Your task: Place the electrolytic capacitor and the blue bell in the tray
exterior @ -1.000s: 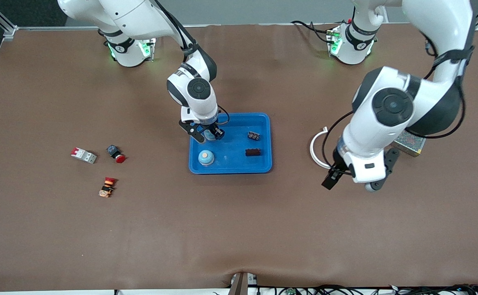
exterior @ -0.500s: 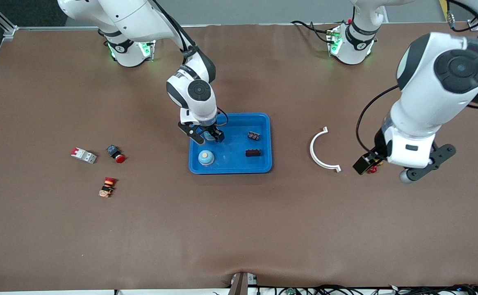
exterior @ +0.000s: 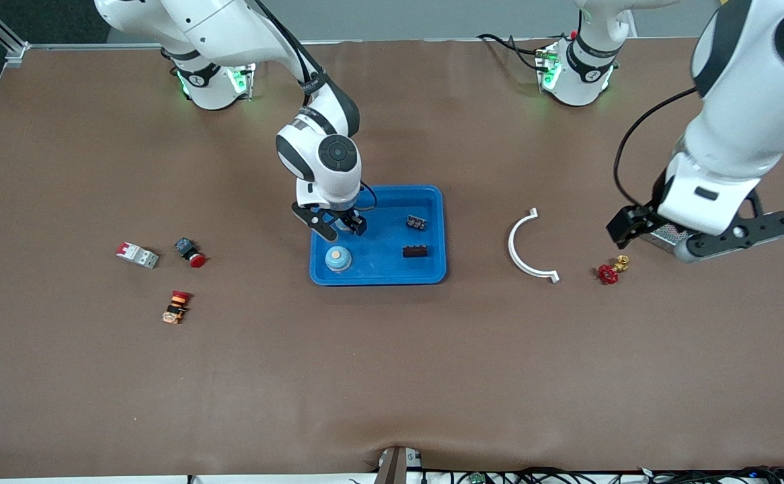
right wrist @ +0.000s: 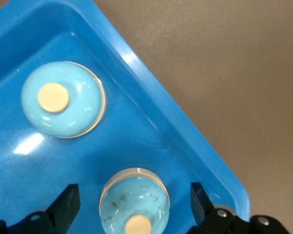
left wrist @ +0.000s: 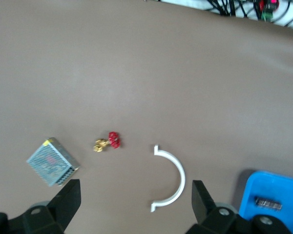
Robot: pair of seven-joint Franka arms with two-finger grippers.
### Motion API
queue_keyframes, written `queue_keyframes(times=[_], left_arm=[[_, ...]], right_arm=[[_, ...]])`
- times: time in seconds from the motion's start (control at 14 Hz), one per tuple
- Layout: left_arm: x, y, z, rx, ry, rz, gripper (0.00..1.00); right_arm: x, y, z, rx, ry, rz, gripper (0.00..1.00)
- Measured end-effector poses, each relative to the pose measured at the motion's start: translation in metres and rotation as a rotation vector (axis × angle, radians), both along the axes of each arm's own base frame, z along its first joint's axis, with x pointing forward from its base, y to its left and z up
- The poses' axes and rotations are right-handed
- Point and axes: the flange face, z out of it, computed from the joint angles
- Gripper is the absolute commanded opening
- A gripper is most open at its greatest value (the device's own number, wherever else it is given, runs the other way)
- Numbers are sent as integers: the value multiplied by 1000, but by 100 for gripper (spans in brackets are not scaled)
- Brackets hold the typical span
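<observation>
The blue tray (exterior: 432,193) (right wrist: 156,97) lies mid-table. My right gripper (exterior: 339,227) (right wrist: 134,195) hangs low over it, open. A blue bell (right wrist: 135,202) rests on the tray floor between the spread fingers, touching neither. A second blue bell (exterior: 338,257) (right wrist: 63,99) sits in the tray nearer the front camera. Two small dark parts (exterior: 416,222) (exterior: 415,251) lie in the tray toward the left arm's end; I cannot tell whether either is the electrolytic capacitor. My left gripper (exterior: 701,228) (left wrist: 135,195) is open and empty, up over the table by a metal mesh box (exterior: 668,233) (left wrist: 51,162).
A white curved piece (exterior: 520,245) (left wrist: 178,175) and a red-handled brass valve (exterior: 608,272) (left wrist: 112,140) lie between tray and mesh box. Toward the right arm's end lie a red-and-white breaker (exterior: 138,255), a red push button (exterior: 190,252) and an orange-and-red button (exterior: 177,306).
The right gripper has opened and let go of the bell in the tray. The left arm has swung toward its own end of the table, uncovering the red valve.
</observation>
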Motion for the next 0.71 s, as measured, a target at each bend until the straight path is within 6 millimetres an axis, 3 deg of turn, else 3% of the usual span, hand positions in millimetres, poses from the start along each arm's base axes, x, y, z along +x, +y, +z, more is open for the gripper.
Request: queue_keyframes(times=[0.21, 0.36, 0.5, 0.64, 0.71], left_arm=[[-12, 49, 21, -15, 39, -105, 100], [-25, 59, 26, -6, 54, -148, 100], [-41, 60, 25, 5, 69, -177, 100], [-53, 63, 27, 12, 74, -196, 100], [-56, 67, 29, 14, 75, -211, 100]], right_arm=[[6, -10, 3, -48, 58, 89, 100], [31, -41, 29, -140, 221, 256, 100], [74, -92, 87, -146, 355, 391, 100], [111, -165, 139, -78, 399, 508, 100], [124, -204, 155, -44, 407, 550, 100]])
